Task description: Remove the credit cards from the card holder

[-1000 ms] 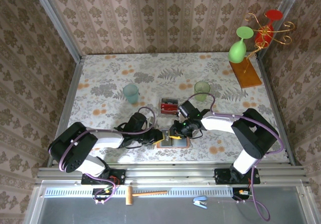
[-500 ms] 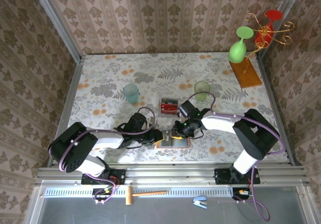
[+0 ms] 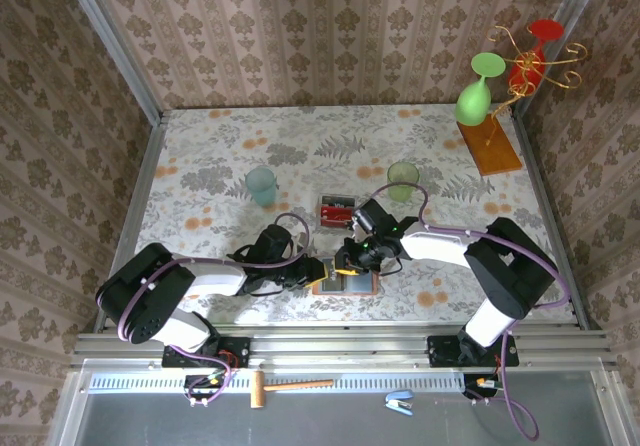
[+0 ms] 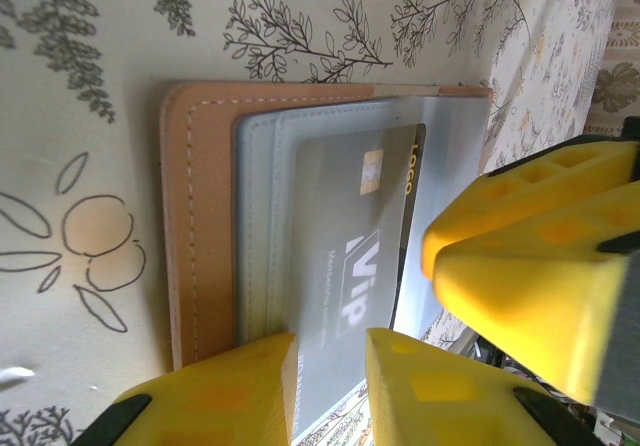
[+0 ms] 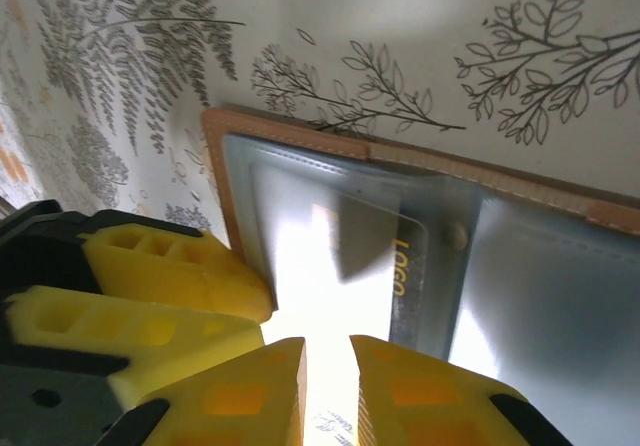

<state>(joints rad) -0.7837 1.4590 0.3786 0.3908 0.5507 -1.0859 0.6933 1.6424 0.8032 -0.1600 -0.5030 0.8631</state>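
Tan-brown leather card holder (image 3: 350, 286) lay open, lower centre on the floral tabletop (image 3: 200, 156), with a grey VIP card (image 4: 345, 266) poking out. Left gripper (image 4: 328, 386) and right gripper (image 5: 328, 386) had fingers nearly pressed together over it. Pinching? Couldn't tell.

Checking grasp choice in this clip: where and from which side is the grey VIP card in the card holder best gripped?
Probably the dark edge printed LOGO of the grey VIP card, which seems to stick out of the grey-blue pocket toward the fold of the card holder. Come from the fold side, low: it lies flat.
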